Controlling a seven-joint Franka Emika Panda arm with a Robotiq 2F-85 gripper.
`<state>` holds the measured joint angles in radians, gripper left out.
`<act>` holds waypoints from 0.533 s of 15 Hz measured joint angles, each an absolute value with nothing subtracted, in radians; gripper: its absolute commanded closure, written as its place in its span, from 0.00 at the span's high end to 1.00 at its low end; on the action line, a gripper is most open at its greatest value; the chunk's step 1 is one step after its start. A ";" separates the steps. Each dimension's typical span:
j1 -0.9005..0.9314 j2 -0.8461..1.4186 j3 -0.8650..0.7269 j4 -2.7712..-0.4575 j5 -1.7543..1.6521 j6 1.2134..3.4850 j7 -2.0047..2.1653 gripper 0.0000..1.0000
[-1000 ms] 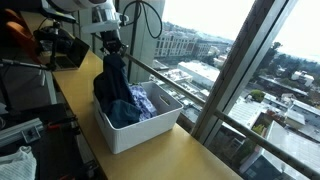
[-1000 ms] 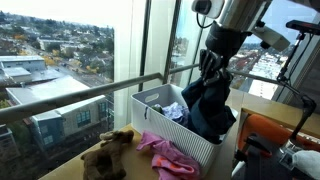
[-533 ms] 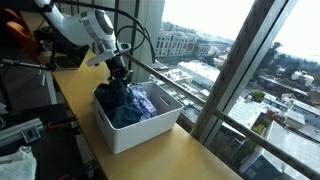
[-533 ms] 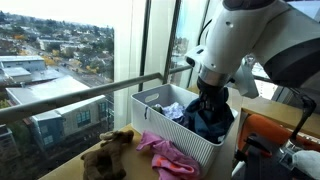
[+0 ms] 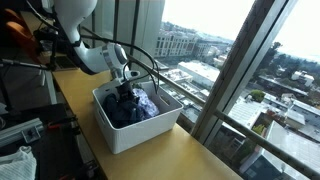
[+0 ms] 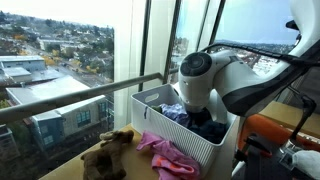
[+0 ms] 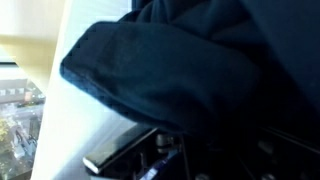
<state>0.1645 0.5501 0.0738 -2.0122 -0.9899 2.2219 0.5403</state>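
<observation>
My gripper (image 5: 125, 92) is lowered into a white basket (image 5: 130, 137) on a wooden counter by the window. It is down in a dark blue garment (image 5: 120, 110) that lies heaped in the basket, and seems shut on it. A light blue cloth (image 5: 146, 102) lies beside the garment. In an exterior view the arm hides the jaws, above the garment (image 6: 206, 126) and the basket (image 6: 178, 136). In the wrist view the dark garment (image 7: 180, 60) fills the picture and the fingers show at the bottom, with the basket's white wall (image 7: 65, 125) at the left.
A pink cloth (image 6: 165, 156) and a brown stuffed toy (image 6: 108, 150) lie on the counter in front of the basket. The window glass and its rail (image 5: 185, 92) run close behind the basket. Dark equipment (image 5: 58, 45) stands at the counter's far end.
The gripper has come down from above the basket into it, carrying the hanging dark garment with it. The garment now lies bunched in the basket instead of dangling.
</observation>
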 measured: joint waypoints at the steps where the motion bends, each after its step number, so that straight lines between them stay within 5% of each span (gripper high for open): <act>1: 0.163 0.582 0.067 -1.983 -0.985 2.222 0.537 0.36; 8: 0.167 0.606 0.047 -1.888 -0.893 2.211 0.499 0.83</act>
